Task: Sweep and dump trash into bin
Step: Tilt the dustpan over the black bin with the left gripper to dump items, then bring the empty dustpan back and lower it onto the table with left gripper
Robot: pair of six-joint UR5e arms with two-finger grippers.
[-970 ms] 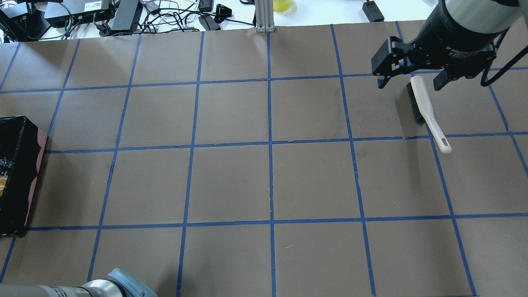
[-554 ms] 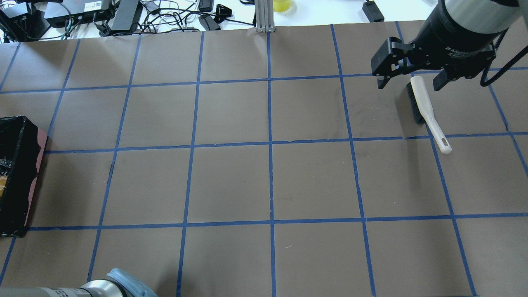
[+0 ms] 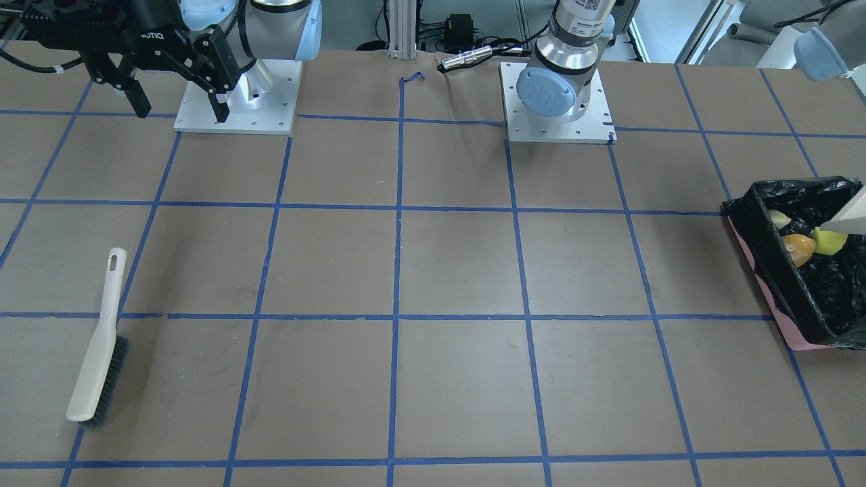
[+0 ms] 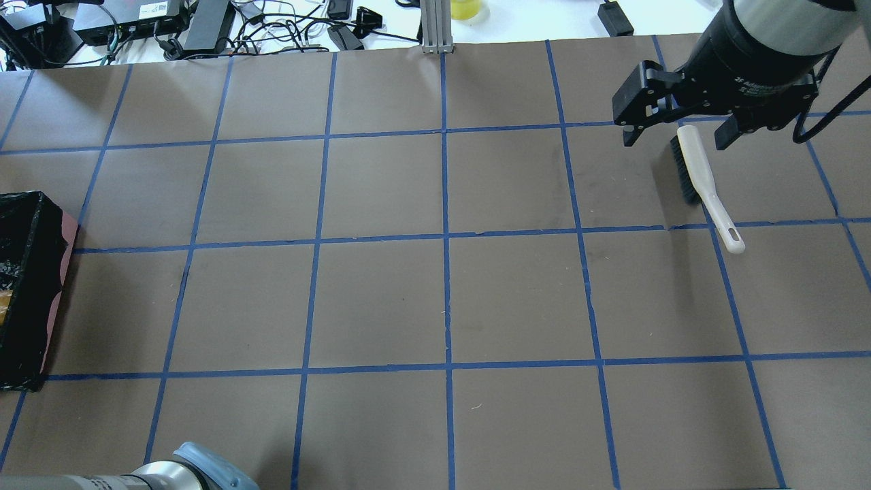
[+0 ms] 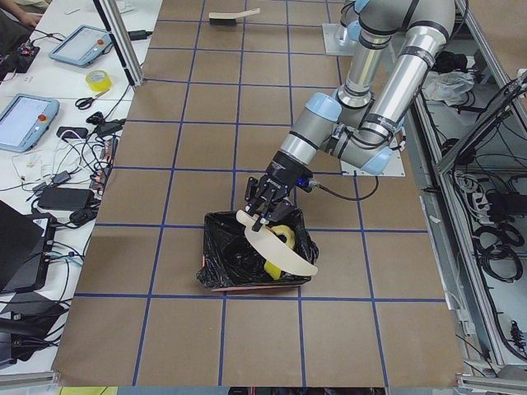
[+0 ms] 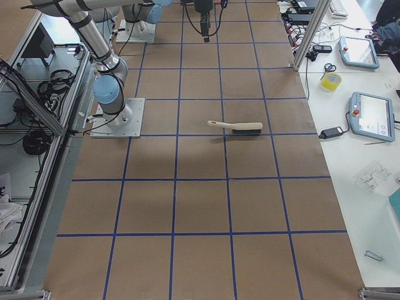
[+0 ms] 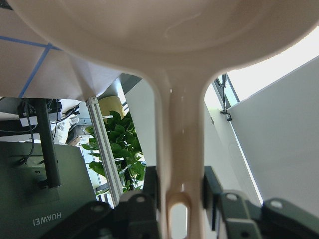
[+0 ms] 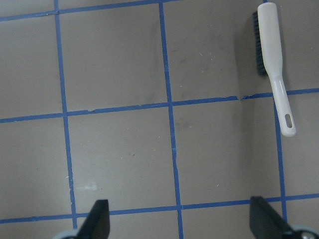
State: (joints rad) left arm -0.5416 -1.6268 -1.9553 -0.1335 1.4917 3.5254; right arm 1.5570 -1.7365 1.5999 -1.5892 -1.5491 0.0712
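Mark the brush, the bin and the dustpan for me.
brush (image 3: 95,368): exterior front-facing view, pale back of its head.
bin (image 3: 791,189): exterior front-facing view, black-lined rim on the robot's side.
dustpan (image 7: 182,124): left wrist view, its handle.

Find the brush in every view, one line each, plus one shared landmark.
Exterior front-facing: brush lower left.
Overhead exterior: brush upper right.
Exterior left: brush top centre, far end.
Exterior right: brush at centre.
Left wrist-mounted: not in it; dustpan fills the view.
Right wrist-mounted: brush upper right.
Landmark: the blue tape line its handle crosses.
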